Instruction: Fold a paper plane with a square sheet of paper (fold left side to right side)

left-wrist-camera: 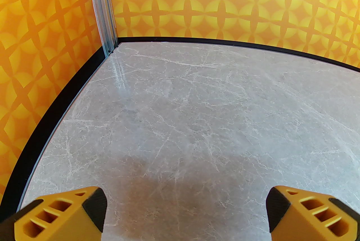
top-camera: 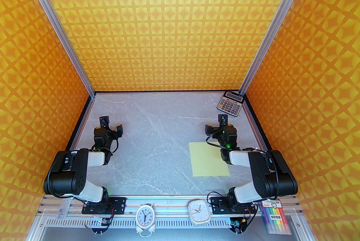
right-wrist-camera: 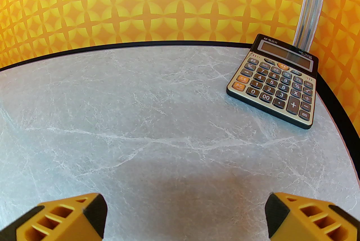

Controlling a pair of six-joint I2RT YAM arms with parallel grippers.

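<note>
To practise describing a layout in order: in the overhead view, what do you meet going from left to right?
Left pincer → round alarm clock → square sheet of paper → pack of coloured markers.

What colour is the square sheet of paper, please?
The paper is plain pale yellow; top external view.

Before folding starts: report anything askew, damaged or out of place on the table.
Only the black-framed beige desk calculator sits skewed in the far right corner. The pale yellow square paper sheet lies flat and uncreased.
</note>
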